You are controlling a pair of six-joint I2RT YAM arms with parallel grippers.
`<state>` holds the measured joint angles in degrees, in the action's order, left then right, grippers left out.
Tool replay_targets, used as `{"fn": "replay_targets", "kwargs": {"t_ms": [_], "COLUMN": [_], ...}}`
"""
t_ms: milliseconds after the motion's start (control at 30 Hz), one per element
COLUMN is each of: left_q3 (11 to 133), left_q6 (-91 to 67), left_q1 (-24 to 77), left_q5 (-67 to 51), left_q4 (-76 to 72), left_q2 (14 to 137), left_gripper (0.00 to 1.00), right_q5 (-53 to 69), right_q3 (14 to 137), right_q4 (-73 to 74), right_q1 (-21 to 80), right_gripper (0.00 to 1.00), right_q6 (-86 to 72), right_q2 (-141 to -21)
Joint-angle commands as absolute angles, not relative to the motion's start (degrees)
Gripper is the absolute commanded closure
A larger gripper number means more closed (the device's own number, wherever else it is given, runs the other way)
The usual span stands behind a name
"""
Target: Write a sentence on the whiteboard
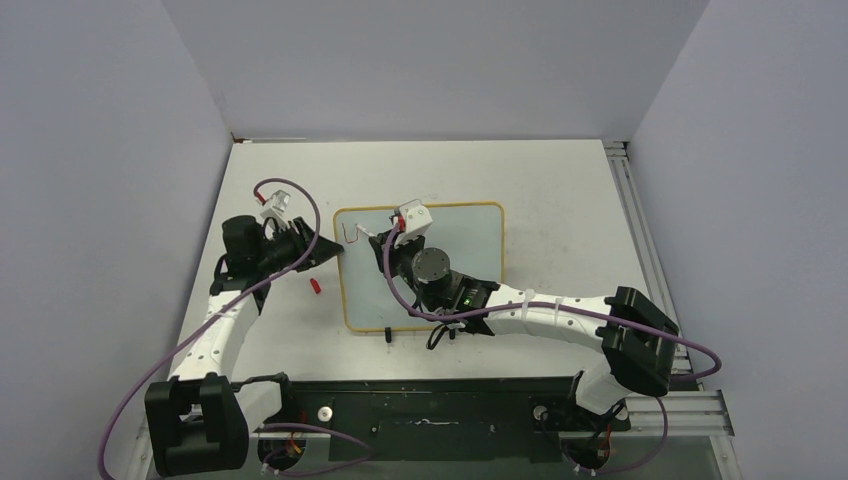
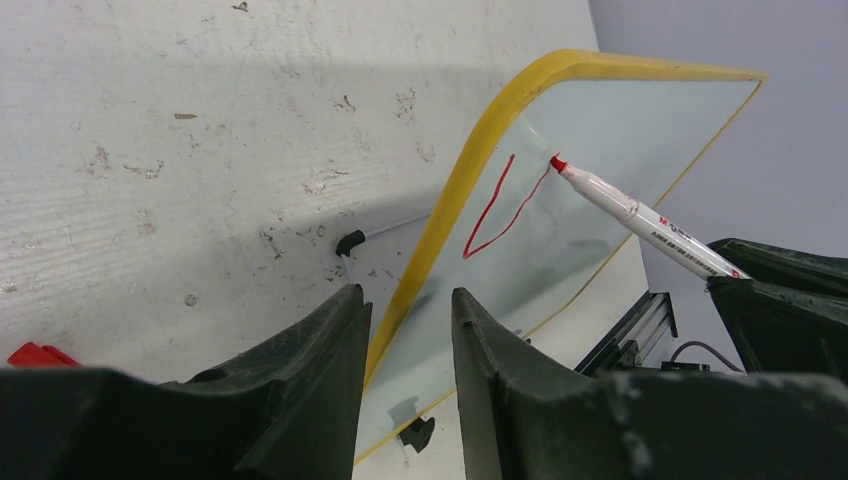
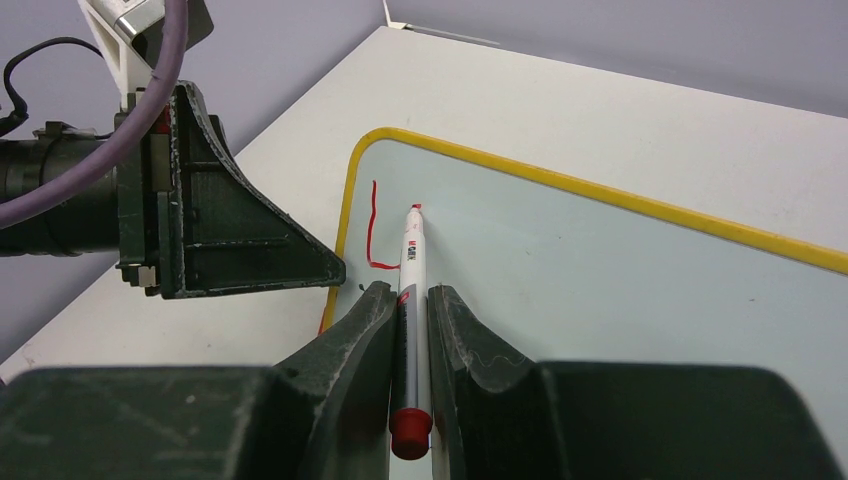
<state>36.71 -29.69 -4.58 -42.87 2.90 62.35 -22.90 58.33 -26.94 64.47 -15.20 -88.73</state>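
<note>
Setting: a scuffed white table (image 1: 560, 200) enclosed by plain lavender-grey walls (image 1: 430, 60). Item one: the whiteboard (image 1: 470, 250), propped up at a slant on the table under the right gripper (image 3: 403, 290) and directly ahead of the left gripper (image 2: 408, 295). It has a pale glossy face and a yellow-orange frame, and a black foot (image 2: 350, 241) shows at its edge. Item two: a red marker (image 3: 411, 250), clamped firmly between the right gripper's closed fingers. Its barrel runs forward past their tips, its red butt end points back toward the wrist, and its nib rests on the board just in front of the fingers, near the board's corner. Item three: the sentence (image 2: 495, 215), present only as one thin red V-shaped stroke at the nib, close to the frame. Item four: the left gripper, jaws partway open and gripping nothing, one finger on either side of the board's yellow edge; whether either finger touches the frame cannot be told. Item five: a small red cap (image 1: 314, 286), loose on the bare table near the left gripper, off the board.
</note>
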Motion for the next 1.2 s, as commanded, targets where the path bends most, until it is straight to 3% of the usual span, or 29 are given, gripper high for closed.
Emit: {"fn": "replay_targets", "kwargs": {"t_ms": [0,467,1167], "left_q3": [39.11,39.01,38.93], "left_q6": [-29.79,-30.13,-30.10], "left_q1": [-4.09,-3.79,-3.78], "left_q5": [-44.96,-45.79,-45.60], "left_q4": [0.88,-1.10,-1.05], "left_q2": [62.62,62.73,62.58], "left_gripper": [0.67,0.77,0.78], "right_q5": [-23.49,-24.38,-26.03], "right_q3": [60.39,57.86,52.06], "right_q4": [-29.04,-28.16,-26.59], "right_q1": [64.07,64.03,64.72], "right_gripper": [0.95,0.95,0.95], "right_q6": [-14.85,-15.70,-17.99], "right_q2": [-89.04,-87.88,-84.33]}}
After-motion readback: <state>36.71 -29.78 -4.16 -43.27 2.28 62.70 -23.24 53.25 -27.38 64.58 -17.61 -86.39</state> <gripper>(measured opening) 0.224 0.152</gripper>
